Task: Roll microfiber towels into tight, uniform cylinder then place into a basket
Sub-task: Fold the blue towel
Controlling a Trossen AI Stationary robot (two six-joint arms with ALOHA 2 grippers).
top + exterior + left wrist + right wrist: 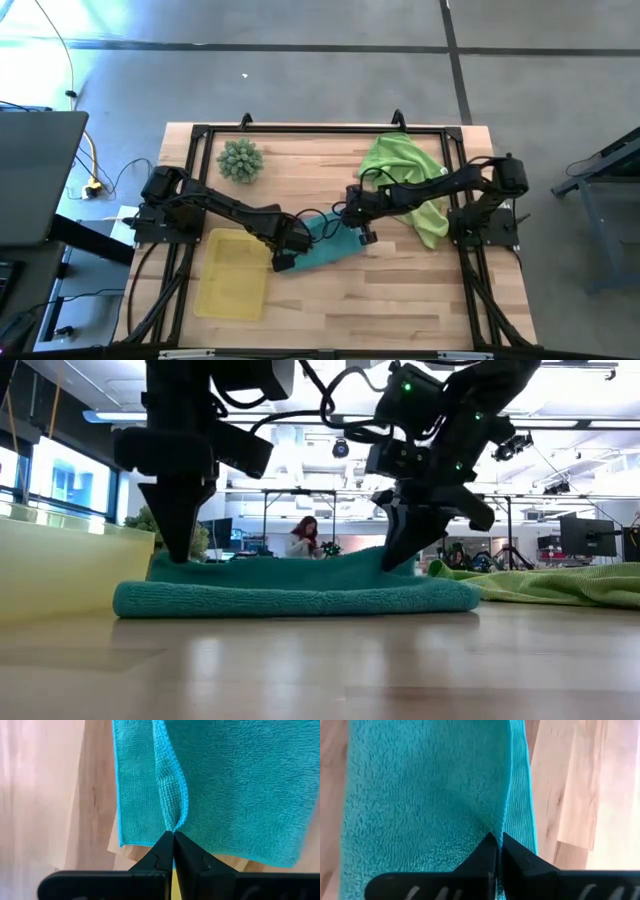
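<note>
While pinching: my left gripper (173,836) and right gripper (498,838) each clench an edge of the teal towel (330,243).
Towel: mid-table, beside the basket (232,275) near the front-left corner.
Risk: uneven pulls could skew the roll; thin pinches may slip.

A robotics lab: monitors (587,536), rigs and a seated person (303,536) behind.

Teal, lime and yellow on pale wood

The teal towel (328,246) has a brighter turquoise hem; the lime-green towel is plain; the basket (232,275) is translucent yellow; the spiky ball (240,160) is pale green; the table (400,290) is light, streaky wood-grain with a black frame.
</note>
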